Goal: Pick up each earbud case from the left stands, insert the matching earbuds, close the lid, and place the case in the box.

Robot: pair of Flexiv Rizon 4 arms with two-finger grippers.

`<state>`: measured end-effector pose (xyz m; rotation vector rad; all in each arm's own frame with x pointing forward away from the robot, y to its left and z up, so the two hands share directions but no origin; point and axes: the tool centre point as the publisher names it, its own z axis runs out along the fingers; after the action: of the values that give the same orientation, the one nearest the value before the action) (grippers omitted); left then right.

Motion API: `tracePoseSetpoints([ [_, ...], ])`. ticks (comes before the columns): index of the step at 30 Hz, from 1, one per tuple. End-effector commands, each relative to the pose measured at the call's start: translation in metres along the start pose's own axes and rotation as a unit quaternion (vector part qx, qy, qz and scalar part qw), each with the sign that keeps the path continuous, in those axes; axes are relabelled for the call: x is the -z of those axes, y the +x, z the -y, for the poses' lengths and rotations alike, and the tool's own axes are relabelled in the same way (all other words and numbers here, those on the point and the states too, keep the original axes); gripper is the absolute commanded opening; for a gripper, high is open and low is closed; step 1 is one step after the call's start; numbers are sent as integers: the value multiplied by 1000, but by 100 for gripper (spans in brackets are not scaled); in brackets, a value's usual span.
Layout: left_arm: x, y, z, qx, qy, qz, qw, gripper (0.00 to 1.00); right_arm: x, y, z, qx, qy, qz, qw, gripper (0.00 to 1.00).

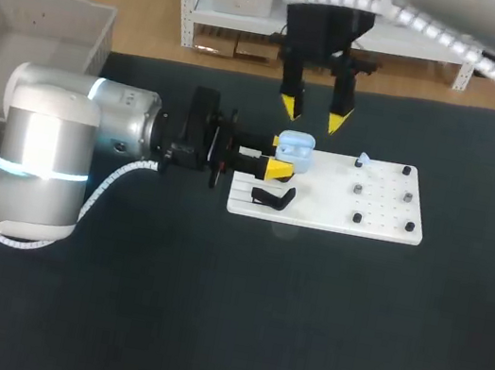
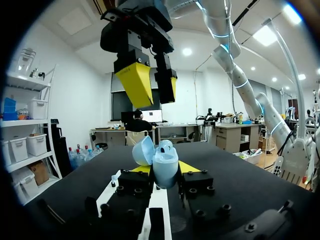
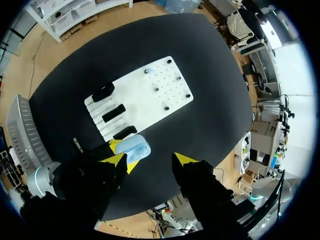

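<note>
Within left gripper: pale-blue earbud case, rounded; lid hinged open

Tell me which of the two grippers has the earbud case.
The left gripper: it clamps the open blue earbud case from both sides. The right gripper hangs open above it, holding nothing.

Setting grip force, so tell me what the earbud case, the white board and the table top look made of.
The earbud case looks like light blue plastic, smooth and slightly glossy, going by the soft highlights on its rounded lid. The white board is a rigid matte sheet with rows of holes, probably plastic or painted metal. The table top is black and non-reflective, perhaps a mat or cloth; no weave shows.
</note>
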<state>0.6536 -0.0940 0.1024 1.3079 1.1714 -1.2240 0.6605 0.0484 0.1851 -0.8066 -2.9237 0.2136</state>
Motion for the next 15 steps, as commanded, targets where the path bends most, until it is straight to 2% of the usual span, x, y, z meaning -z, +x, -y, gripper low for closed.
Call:
tracePoseSetpoints([
  [1,0,0,1,0,-1,-1,1000,0,-1,1,44,11,-142,43,989,60],
  [5,0,0,1,0,-1,-1,1000,0,0,-12,52,26,-180,66,981,49],
  [7,0,0,1,0,-1,-1,1000,0,-1,-17,54,41,-190,79,978,49],
  [10,0,0,1,0,-1,-1,1000,0,-6,-24,55,66,-200,91,973,55],
  [13,0,0,1,0,-1,-1,1000,0,-11,-32,55,84,-214,96,969,56],
  [15,0,0,1,0,-1,-1,1000,0,-14,-37,56,96,-219,98,966,62],
])
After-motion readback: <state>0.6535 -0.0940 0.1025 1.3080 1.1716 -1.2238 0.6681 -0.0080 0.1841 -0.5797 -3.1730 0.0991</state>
